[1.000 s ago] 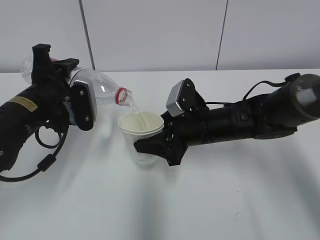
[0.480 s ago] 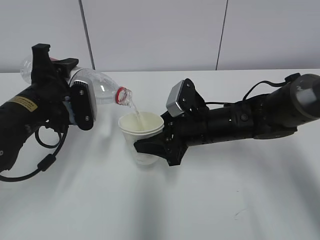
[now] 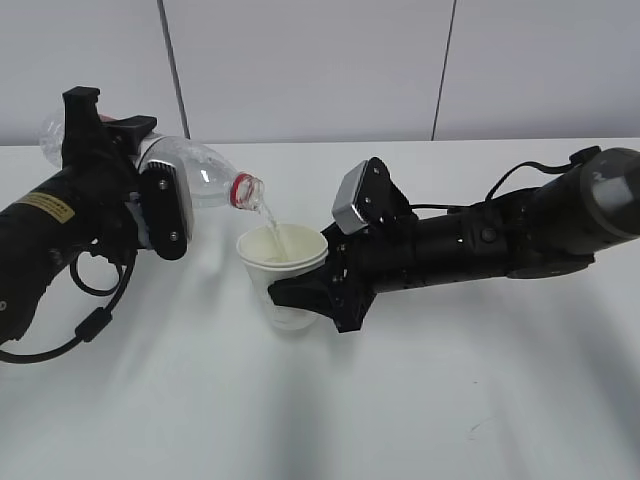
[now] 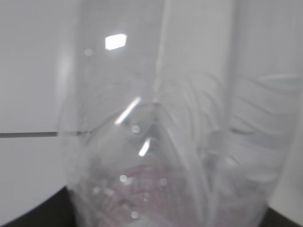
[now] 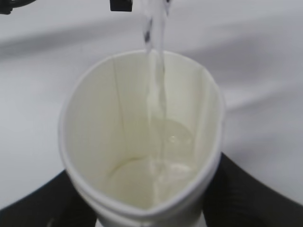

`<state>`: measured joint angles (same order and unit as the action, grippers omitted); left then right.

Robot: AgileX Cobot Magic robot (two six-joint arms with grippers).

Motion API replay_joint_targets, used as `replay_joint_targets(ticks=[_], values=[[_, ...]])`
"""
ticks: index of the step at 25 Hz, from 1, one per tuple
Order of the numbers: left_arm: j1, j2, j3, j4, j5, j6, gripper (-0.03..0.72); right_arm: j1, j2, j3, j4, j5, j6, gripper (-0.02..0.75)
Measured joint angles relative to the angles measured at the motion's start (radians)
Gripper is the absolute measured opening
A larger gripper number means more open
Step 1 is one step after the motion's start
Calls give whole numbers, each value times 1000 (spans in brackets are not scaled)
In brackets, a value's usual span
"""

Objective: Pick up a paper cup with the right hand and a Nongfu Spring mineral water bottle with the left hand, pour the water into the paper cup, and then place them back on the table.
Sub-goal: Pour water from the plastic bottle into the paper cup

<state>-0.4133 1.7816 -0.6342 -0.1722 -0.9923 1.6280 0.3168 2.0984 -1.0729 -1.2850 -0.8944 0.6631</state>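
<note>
My left gripper (image 3: 160, 205) is shut on the clear Nongfu Spring bottle (image 3: 200, 172), held tilted with its red-ringed open mouth (image 3: 246, 191) pointing down to the right. The bottle's clear wall fills the left wrist view (image 4: 161, 142). A thin stream of water (image 3: 267, 215) falls from the mouth into the paper cup (image 3: 283, 262). My right gripper (image 3: 305, 295) is shut on the cup, holding it upright just above the white table (image 3: 400, 400). In the right wrist view the stream (image 5: 154, 56) lands in the squeezed cup (image 5: 142, 137), with water pooled at the bottom.
A small dark scuff mark (image 3: 478, 428) lies on the table at the front right. A grey panelled wall (image 3: 320, 70) stands behind the table's far edge. Black cables (image 3: 90, 320) trail from the left arm.
The water keeps pouring. The bottle has barely moved and the stream still falls into the cup. The cup and right arm have not moved.
</note>
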Motion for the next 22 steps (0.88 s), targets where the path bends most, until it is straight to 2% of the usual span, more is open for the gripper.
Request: replay_joint_targets(ticks=[22], values=[[0,0,0,-24,-5,0,373,0,0,0,0,4,0,435]])
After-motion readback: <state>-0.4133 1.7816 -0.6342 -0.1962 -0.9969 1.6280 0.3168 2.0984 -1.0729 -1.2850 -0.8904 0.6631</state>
